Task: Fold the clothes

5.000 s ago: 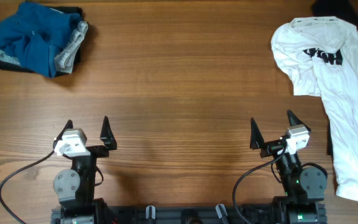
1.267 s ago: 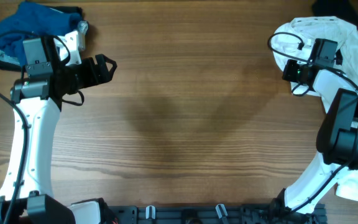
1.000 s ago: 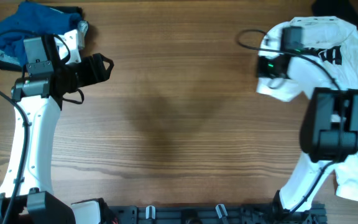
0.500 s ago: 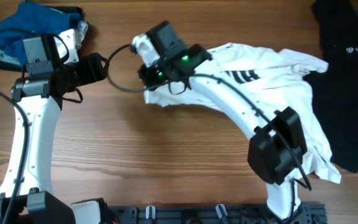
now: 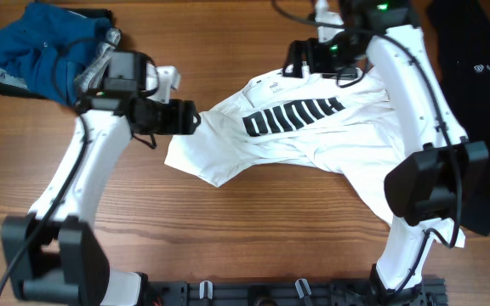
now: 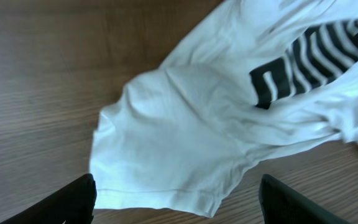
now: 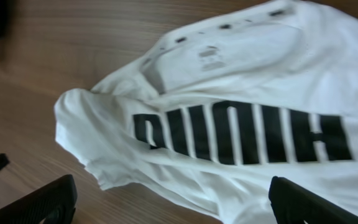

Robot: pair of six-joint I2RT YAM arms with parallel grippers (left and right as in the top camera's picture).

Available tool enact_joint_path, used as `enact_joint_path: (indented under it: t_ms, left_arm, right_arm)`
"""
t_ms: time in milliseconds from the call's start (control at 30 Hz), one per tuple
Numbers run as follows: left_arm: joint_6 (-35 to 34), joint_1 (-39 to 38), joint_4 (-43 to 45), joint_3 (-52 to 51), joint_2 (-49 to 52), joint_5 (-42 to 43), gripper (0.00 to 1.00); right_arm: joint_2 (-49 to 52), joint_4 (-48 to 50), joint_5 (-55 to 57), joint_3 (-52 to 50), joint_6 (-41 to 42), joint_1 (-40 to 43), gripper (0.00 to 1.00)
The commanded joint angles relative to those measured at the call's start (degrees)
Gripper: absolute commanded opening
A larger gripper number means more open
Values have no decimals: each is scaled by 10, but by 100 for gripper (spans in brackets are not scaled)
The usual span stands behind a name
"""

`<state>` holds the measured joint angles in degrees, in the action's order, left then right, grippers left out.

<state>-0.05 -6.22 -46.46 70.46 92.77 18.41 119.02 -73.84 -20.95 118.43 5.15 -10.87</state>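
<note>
The sleeve (image 5: 196,157) of the white, black-striped fabric T-shirt (image 5: 313,127) lies just beyond the wide-open, empty left gripper (image 5: 185,117); the right gripper (image 5: 303,61), likewise spread and empty, hovers at the collar (image 5: 272,85).

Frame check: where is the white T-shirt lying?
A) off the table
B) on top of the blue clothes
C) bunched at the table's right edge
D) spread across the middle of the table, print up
D: the white T-shirt lies across the middle of the table with its black print facing up, apart from the blue clothes.
</note>
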Motion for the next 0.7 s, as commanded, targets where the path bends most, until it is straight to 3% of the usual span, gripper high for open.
enact_joint_path:
  t_ms: [0, 67, 200, 333, 367, 433, 667]
  left_arm:
    - [16, -13, 30, 8, 84, -51, 85]
    - [29, -13, 104, 8, 141, -56, 88]
    - [67, -14, 177, 8, 196, -33, 85]
    - [110, -19, 197, 8, 207, -13, 70]
    - [113, -19, 198, 8, 207, -13, 53]
    - [112, -19, 199, 8, 207, -13, 4]
    - [92, -17, 195, 9, 189, -17, 4]
  right_arm:
    - [-6, -3, 20, 9, 8, 39, 100]
    - [-6, 8, 21, 7, 9, 55, 100]
    - [-6, 23, 21, 7, 9, 59, 100]
    - [-4, 35, 21, 7, 9, 59, 100]
    - [-4, 40, 21, 7, 10, 59, 100]
    - [-4, 41, 21, 7, 10, 59, 100]
    - [-4, 42, 21, 7, 9, 59, 100]
